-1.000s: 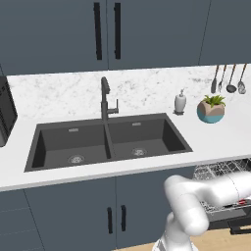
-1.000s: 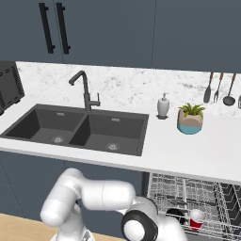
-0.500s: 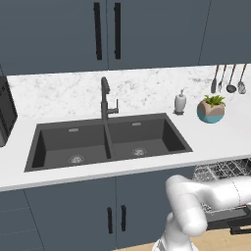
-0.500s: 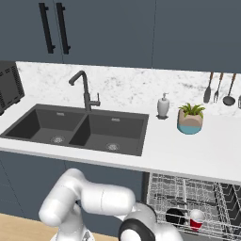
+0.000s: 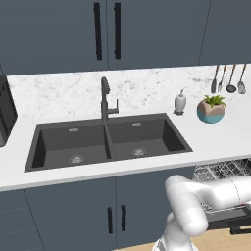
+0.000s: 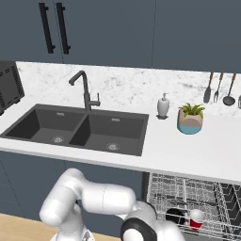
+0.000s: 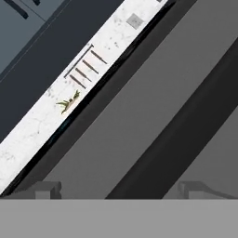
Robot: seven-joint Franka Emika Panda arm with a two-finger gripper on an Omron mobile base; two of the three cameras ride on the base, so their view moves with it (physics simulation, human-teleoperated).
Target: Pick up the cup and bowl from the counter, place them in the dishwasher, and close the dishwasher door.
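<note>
My claw [image 7: 119, 189] stands spread wide with nothing between its tips, held low against a broad grey panel that slants across the hand view; I cannot tell for certain what that panel is. Taking the dark double sink [image 6: 77, 129] as my landmark, the dishwasher [image 6: 193, 207] sits below the bench [image 6: 197, 155], down and to the right of the sink, its silver wire rack [image 6: 188, 195] drawn out into view. The cup [image 6: 196, 219], bright red, stands in that rack near its front, and the bowl [image 6: 175, 215], nearly black, lies just beside it on the side nearer the sink. Up on the bench, right of the sink, a white soap dispenser [image 6: 163, 106] stands near a teal-and-beige plant pot [image 6: 190, 120]. My white arm [image 5: 196, 206] bends low under the bench, right of the sink, in front of the rack.
</note>
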